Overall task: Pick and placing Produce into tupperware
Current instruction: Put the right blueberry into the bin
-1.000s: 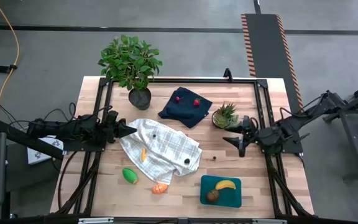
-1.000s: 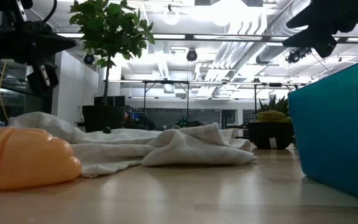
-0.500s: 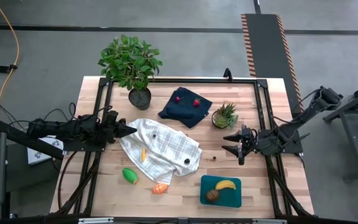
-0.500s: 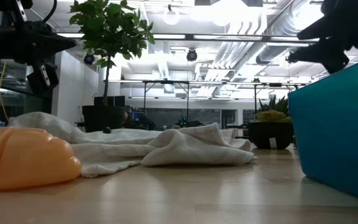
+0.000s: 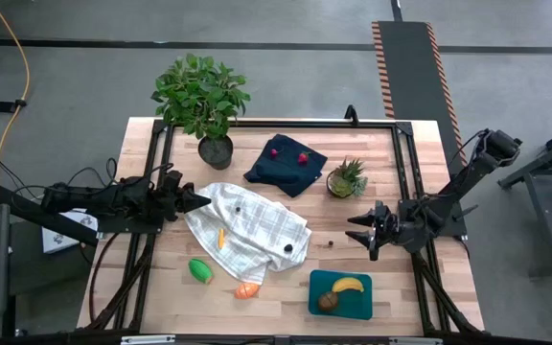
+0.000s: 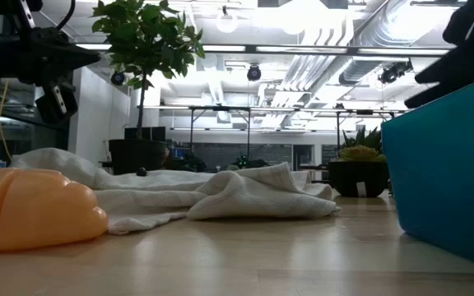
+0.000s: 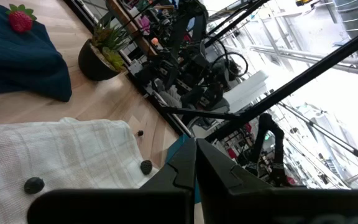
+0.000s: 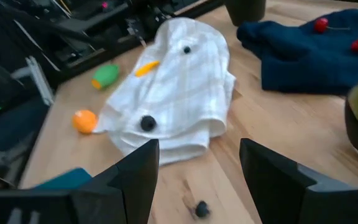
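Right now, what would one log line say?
right gripper: open, beside tupperware | tupperware: banana, brown piece | left gripper: shut, at towel

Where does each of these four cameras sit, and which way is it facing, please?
High view: overhead, straight down on the table; both arms show.
Low view: table height, level past the orange piece and tupperware; arm parts show above.
Left wrist view: past the left gripper, shut, toward the checked cloth.
Right wrist view: between the right gripper open fingers.
Both wrist views share the navy cloth.
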`<state>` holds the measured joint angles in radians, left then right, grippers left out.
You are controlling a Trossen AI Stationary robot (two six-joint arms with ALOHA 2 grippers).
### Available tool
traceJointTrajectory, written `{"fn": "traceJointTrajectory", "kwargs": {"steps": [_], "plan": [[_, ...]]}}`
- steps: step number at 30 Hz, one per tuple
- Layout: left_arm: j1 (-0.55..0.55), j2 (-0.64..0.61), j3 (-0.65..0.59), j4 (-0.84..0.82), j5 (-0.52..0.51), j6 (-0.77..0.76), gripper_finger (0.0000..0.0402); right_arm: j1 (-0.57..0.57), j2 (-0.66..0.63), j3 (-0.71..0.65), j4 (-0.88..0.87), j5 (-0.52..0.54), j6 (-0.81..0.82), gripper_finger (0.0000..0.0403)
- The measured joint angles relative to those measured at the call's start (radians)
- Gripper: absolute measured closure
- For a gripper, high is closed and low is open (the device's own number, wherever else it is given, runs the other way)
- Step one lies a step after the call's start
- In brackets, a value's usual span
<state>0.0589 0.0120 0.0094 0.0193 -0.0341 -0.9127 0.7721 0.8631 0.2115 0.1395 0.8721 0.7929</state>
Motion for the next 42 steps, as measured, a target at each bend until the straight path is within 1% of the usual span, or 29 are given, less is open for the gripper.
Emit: {"fn": "traceJointTrajectory", "kwargs": {"steps": [7,13,18,25,29,31,34,38,42], "plan": [[0.000,0.000,0.000,0.000,0.000,0.016,0.0401,0.048,0.150,0.000,-0.004,0.071,0.126,0.0187],[0.000,0.000,0.000,0.000,0.000,0.026,0.0401,0.099,0.253,0.000,0.003,0.141,0.223,0.0187],[0.000,0.000,0.000,0.000,0.001,0.026,0.0401,0.121,0.315,0.000,0.038,0.184,0.250,0.0187],[0.000,0.000,0.000,0.000,0.003,0.026,0.0401,0.121,0.406,0.000,0.062,0.186,0.285,0.0187],[0.000,0.000,0.000,-0.001,0.018,0.026,0.0401,0.121,0.460,0.000,0.067,0.226,0.337,0.0187],[0.000,0.000,0.000,-0.002,0.025,0.026,0.0401,0.121,0.483,0.000,0.080,0.226,0.346,0.0187],[0.000,0.000,0.000,-0.004,0.027,0.026,0.0401,0.121,0.515,0.000,0.118,0.217,0.345,0.0187],[0.000,0.000,0.000,-0.005,0.027,0.026,0.0401,0.121,0.557,0.000,0.176,0.184,0.303,0.0187],[0.000,0.000,0.000,-0.005,0.027,0.026,0.0401,0.121,0.592,0.000,0.180,0.169,0.310,0.0187]]}}
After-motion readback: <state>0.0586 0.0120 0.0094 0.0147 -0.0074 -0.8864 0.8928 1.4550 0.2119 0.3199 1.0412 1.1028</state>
